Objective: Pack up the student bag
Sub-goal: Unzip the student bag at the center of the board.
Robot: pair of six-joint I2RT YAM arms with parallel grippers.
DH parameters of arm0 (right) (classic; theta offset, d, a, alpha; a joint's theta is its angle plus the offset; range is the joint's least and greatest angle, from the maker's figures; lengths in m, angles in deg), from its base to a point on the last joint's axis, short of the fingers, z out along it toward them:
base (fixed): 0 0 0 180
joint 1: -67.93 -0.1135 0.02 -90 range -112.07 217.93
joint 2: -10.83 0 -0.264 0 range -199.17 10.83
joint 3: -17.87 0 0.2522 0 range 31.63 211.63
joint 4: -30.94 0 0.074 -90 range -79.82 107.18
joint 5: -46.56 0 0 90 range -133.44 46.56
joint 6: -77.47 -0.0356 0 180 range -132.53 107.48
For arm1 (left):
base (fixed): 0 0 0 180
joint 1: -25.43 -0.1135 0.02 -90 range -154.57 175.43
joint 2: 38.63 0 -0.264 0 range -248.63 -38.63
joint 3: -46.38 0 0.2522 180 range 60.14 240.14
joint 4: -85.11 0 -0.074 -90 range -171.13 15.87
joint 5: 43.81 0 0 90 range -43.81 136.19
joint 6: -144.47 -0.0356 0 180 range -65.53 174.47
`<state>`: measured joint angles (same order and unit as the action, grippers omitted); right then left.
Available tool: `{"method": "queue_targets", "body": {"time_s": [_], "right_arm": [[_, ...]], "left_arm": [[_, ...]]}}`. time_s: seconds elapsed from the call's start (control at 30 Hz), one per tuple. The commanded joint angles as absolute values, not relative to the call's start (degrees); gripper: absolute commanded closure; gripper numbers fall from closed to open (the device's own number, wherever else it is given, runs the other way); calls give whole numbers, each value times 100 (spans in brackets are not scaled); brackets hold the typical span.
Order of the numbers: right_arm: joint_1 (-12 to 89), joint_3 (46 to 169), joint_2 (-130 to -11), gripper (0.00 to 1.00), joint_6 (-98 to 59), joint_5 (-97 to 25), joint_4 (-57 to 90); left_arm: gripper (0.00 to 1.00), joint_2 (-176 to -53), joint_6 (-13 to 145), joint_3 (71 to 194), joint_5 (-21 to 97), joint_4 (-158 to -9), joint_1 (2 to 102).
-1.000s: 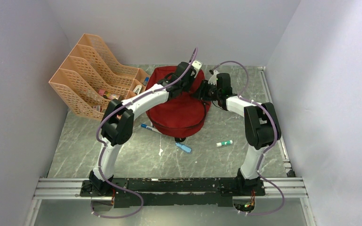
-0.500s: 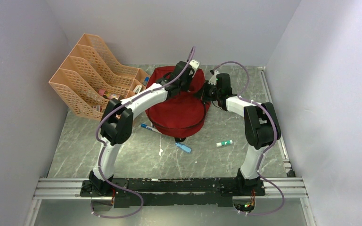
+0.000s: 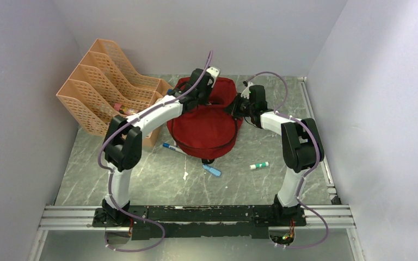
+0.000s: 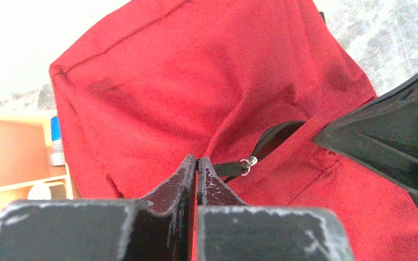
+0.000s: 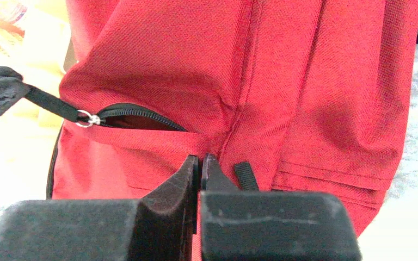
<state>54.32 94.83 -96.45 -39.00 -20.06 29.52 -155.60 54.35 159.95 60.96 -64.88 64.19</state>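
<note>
The student bag [image 3: 204, 128], dark red with black zipper lines, lies at the back middle of the table. My left gripper [image 3: 201, 99] is at the bag's top left. It is shut [image 4: 197, 160] on the black zipper pull strap [image 4: 226, 168], which runs taut to a small metal ring [image 4: 246, 163]. Behind the ring the zipper [image 5: 141, 115] gapes a short way. At the bag's top right edge, my right gripper [image 3: 234, 107] is shut [image 5: 200, 159] and pinches the red fabric just below the zipper, beside a short black strap end [image 5: 246, 175].
An orange mesh file organiser [image 3: 109, 87] stands at the back left, close to the left arm, with small items in it. On the table in front of the bag lie a blue pen [image 3: 170, 147], a light-blue item [image 3: 212, 171] and a green-and-white stick [image 3: 259, 165].
The right gripper has shut on the bag's fabric. The left gripper has moved left with the zipper pull in it, and the zipper has opened a little.
</note>
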Motion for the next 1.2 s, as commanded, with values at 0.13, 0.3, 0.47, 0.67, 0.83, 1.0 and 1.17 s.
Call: {"method": "queue_targets", "body": {"time_s": [0.13,0.3,0.47,0.67,0.83,1.0,1.17], "right_arm": [[5549,9273,-9479,100,-3997,-2449,2746],[5605,9249,-9429,100,-4137,-2632,2620],[5652,9287,-9446,100,-4216,-2733,2490],[5693,9278,-9386,100,-4264,-2847,2426],[5711,9264,-9367,100,-4260,-2892,2391],[5707,9256,-9338,100,-4245,-2881,2381],[5714,9175,-9188,100,-4246,-2685,2509]], "left_arm": [[95,-14735,5385,15428,6706,-6650,6097],[95,-14560,5713,15091,7002,-6606,5914],[95,-14456,5878,14869,7243,-6582,5693],[95,-14407,6023,14732,7516,-6487,5431],[95,-14349,6036,14631,7613,-6479,5209],[95,-14325,6042,14501,7441,-6534,5096],[95,-14280,6026,14326,6772,-6759,5091]]}}
